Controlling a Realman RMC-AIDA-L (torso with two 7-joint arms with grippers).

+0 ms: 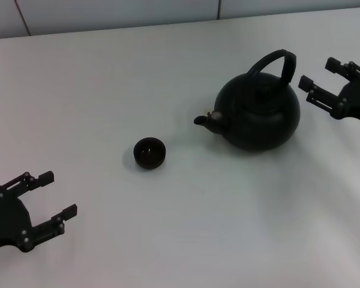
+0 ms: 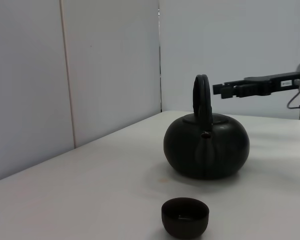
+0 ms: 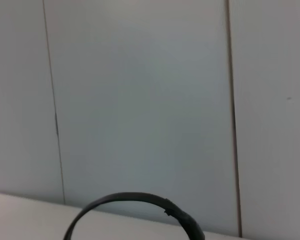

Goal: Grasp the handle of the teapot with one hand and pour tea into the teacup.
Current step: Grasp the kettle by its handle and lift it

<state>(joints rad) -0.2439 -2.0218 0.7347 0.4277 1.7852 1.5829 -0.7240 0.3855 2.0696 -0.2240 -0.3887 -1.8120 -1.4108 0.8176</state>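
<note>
The round matte black teapot (image 1: 258, 111) stands on the white table right of centre, its stubby spout (image 1: 205, 120) pointing toward the small dark teacup (image 1: 149, 152). Its arched handle (image 1: 273, 65) rises over the top. My right gripper (image 1: 315, 75) is open, level with the handle and just right of it, not touching. My left gripper (image 1: 51, 195) is open and empty at the near left, well away from the cup. The left wrist view shows the cup (image 2: 185, 216), the teapot (image 2: 206, 145) behind it and the right gripper (image 2: 222, 91) near the handle (image 2: 202, 100). The right wrist view shows only the handle's arch (image 3: 135, 205).
The white table (image 1: 168, 228) carries only the teapot and cup. Pale wall panels (image 2: 110, 65) stand behind the table's far edge.
</note>
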